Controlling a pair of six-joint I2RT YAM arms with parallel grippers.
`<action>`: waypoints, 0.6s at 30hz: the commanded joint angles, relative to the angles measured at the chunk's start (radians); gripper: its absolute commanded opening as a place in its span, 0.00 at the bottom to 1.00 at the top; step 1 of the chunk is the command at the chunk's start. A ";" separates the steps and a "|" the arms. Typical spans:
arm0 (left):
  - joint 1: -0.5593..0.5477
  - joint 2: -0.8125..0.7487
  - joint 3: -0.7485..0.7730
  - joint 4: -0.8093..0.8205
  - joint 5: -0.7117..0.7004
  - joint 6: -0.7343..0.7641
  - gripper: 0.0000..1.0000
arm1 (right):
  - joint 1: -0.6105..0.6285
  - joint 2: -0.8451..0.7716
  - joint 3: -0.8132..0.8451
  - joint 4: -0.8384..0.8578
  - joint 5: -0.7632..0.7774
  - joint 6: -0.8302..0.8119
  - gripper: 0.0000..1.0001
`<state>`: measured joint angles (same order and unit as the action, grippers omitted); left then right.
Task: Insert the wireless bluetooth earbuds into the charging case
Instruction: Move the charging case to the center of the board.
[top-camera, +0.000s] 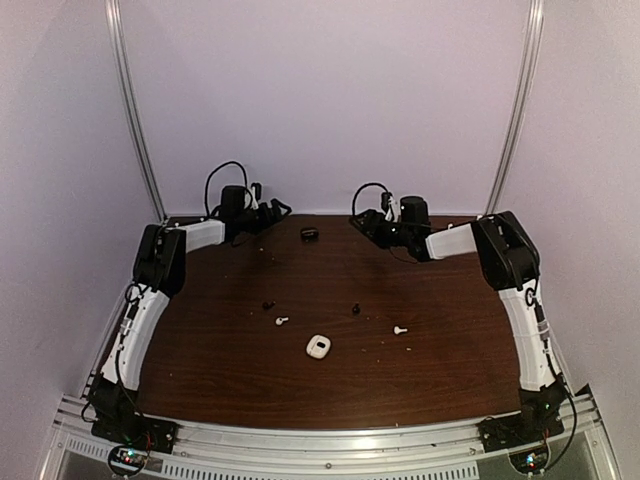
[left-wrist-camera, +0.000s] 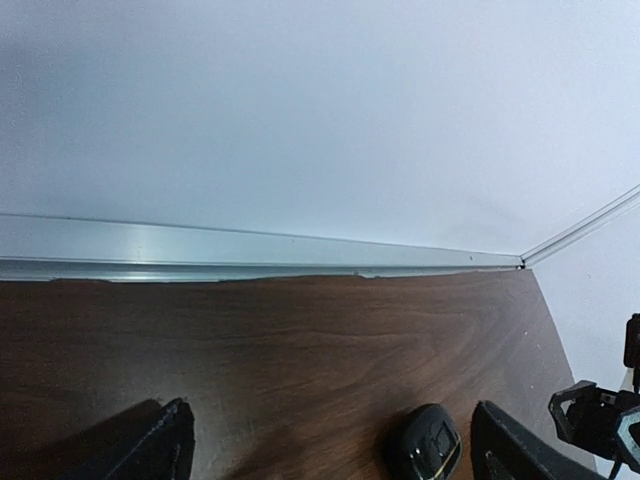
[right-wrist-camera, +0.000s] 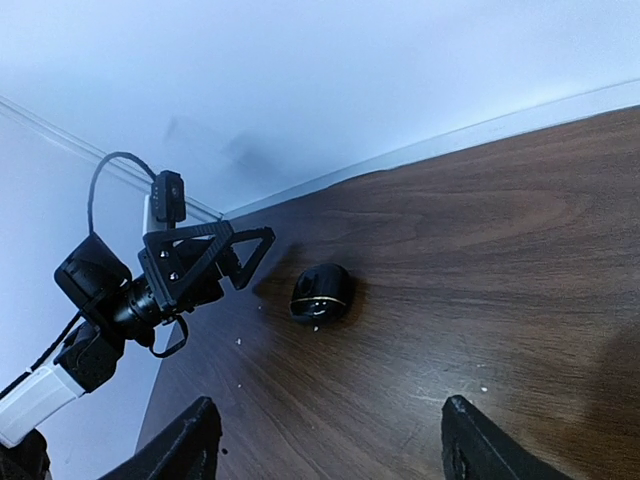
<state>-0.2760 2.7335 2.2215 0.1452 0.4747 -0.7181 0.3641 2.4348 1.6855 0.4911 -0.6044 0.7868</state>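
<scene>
Because the earbuds are tiny, light and glossy, I expect them to skid or roll on the desk (top-camera: 220, 370) if nudged. I would pinch each across its rounded body, not the thin stem (little there to bear on). A white earbud (top-camera: 281, 321) and a black earbud (top-camera: 268, 304) lie left of centre. Another black earbud (top-camera: 356, 308) and white earbud (top-camera: 400, 329) lie to the right, with the white case (top-camera: 319, 346) between and nearer me. My left end effector (left-wrist-camera: 330, 420) and right end effector (right-wrist-camera: 330, 408) gape empty at the far edge, flanking the black case (top-camera: 309, 233), well apart from every earbud.
</scene>
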 joint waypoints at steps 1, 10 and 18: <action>-0.027 0.095 0.158 -0.066 -0.004 -0.069 0.98 | -0.019 -0.058 -0.029 0.042 0.009 0.013 0.76; -0.095 0.185 0.289 -0.087 -0.005 -0.126 0.98 | -0.044 -0.083 -0.061 0.056 -0.007 0.025 0.76; -0.168 0.186 0.289 -0.210 -0.027 -0.082 0.98 | -0.083 -0.117 -0.117 0.064 -0.017 0.035 0.76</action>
<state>-0.4023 2.8902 2.4989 0.0429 0.4564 -0.8257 0.3069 2.3707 1.5948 0.5159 -0.6071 0.8131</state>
